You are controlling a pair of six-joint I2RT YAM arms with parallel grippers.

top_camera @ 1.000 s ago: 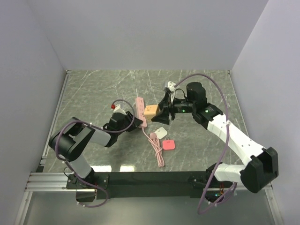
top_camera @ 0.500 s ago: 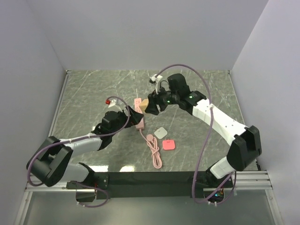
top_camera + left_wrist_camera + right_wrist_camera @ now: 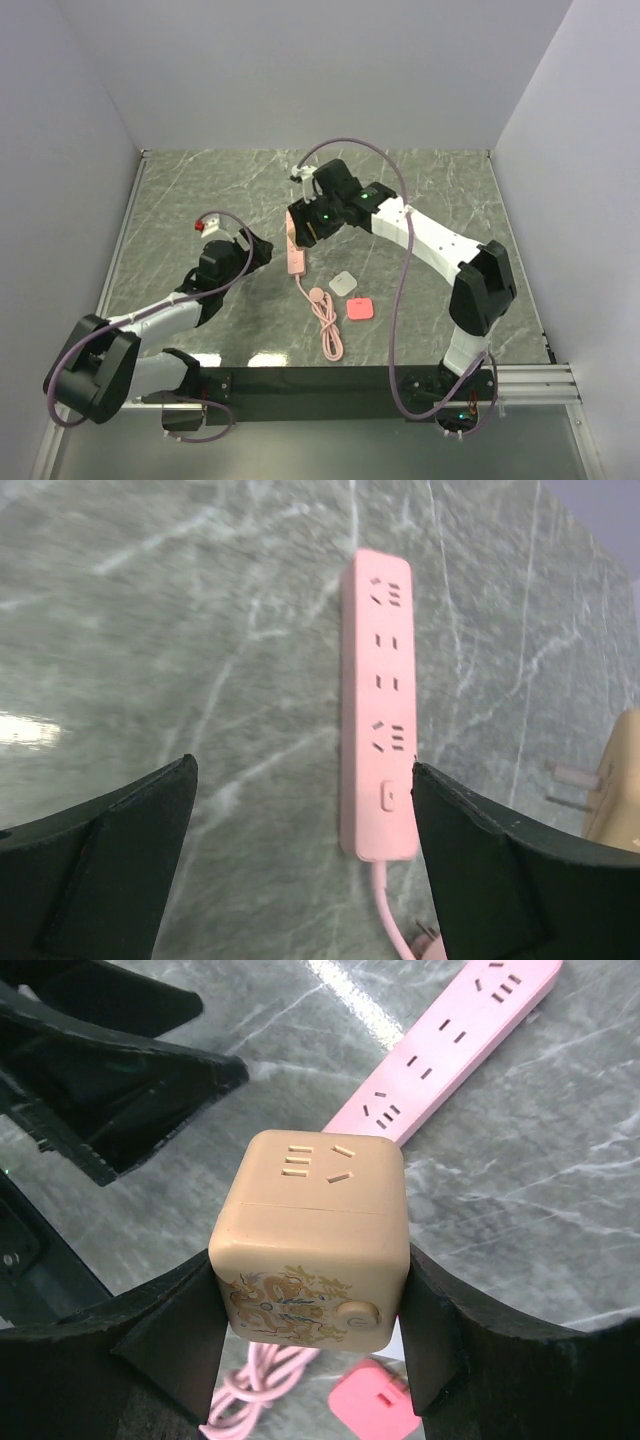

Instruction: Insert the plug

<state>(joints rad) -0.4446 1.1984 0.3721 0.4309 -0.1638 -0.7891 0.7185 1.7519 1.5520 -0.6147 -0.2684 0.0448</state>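
- right fingers (image 3: pixel 165 1345) clenched on the tan cube (image 3: pixel 310 1195), holding it off the worktop (image 3: pixel 200 190) near the pink power strip (image 3: pixel 450 1050)
- left fingers (image 3: pixel 110 870) spread wide, gripping nothing; strip lies untouched beyond them
- pink-red square lies flat on the worktop, just right of the coiled cord (image 3: pixel 325 320), well apart from both arms
- small pale square (image 3: pixel 343 283) just beside the pink-red square
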